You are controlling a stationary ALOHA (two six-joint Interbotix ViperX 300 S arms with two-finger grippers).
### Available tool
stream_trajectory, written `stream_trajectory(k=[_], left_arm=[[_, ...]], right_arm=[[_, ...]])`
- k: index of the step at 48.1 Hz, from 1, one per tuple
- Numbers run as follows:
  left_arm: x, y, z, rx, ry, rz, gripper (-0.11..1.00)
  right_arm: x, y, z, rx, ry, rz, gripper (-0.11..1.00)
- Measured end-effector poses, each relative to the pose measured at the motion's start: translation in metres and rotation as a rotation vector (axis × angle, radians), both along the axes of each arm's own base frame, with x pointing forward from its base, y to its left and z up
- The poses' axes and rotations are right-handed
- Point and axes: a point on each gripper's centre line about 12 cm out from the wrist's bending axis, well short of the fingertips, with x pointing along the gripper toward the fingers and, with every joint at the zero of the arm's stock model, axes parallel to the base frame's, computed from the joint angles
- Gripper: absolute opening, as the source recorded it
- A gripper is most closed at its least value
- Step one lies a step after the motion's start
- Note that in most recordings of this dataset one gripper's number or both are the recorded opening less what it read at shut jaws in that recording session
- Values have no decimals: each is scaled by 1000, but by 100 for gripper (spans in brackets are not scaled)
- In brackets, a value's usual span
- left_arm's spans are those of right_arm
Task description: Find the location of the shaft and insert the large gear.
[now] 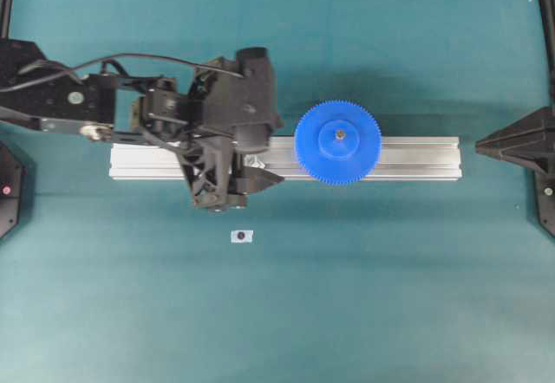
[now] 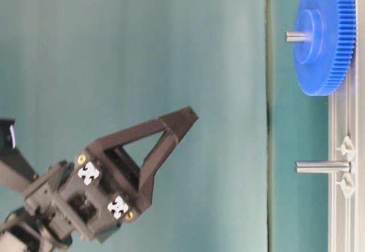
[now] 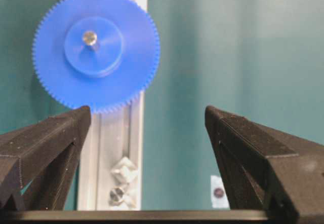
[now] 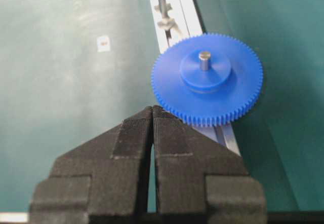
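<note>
The large gear (image 3: 96,51) sat on the aluminium rail (image 3: 119,133), with the shaft (image 3: 90,37) poking through its hub. Nearer along the rail stood a second pin (image 3: 117,194) in clear mounts. The left gripper (image 3: 147,117) was spread wide, one finger (image 3: 45,143) overlapping the rail's left edge.

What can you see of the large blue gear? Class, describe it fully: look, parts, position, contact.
The large gear is a bright blue disc, apparently plastic, with fine teeth around its rim and a raised round hub. It lies flat on the aluminium rail, overhanging both sides, with a grey metal shaft poking through its centre hole. No end effector touches it; the bare second pin stands apart along the rail.
</note>
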Motion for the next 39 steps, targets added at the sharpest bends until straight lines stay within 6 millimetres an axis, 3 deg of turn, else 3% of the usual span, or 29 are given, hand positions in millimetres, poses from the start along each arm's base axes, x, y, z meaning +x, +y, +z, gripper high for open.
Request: stream_trajectory(k=[27, 39], left_arm=[[-58, -3, 8, 4, -198, -7, 91], [-66, -2, 4, 6, -198, -5, 91]], right_arm=[[0, 0, 0, 0, 0, 0, 3], [0, 0, 0, 0, 0, 0, 3]])
